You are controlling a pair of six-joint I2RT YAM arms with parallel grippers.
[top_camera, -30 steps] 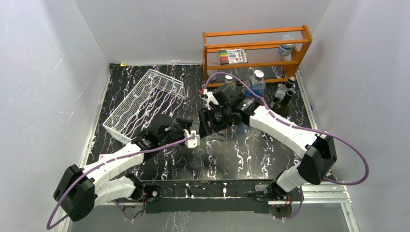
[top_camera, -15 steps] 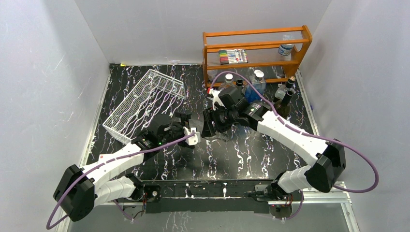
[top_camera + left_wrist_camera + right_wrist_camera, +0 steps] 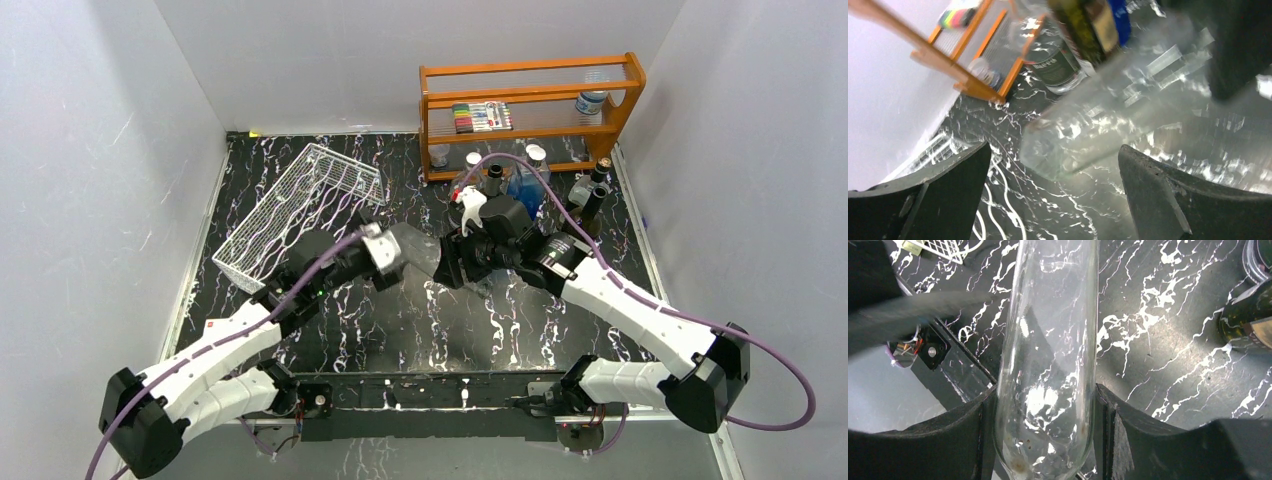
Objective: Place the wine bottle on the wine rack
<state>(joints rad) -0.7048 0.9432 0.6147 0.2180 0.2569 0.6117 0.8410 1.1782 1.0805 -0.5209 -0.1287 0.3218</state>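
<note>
Wine bottle (image 3: 415,248), clear glass, lies roughly level over the middle of the tabletop (image 3: 500,330), bridging the two arms. The right end effector (image 3: 1045,440) clamps it, a black finger pressed to each side of the glass. The left end effector (image 3: 1053,150) is spread wide around the bottle's other end, with a gap showing on both sides. The wine rack (image 3: 300,215), white wire, sits tilted on the tabletop at about 10 o'clock from the bottle, just beyond the left arm, which lies between the two. At 1 o'clock stands the orange shelf (image 3: 530,110), with a blue bottle (image 3: 527,178) and dark bottles (image 3: 590,200) clustered in front of it, near the right arm.
</note>
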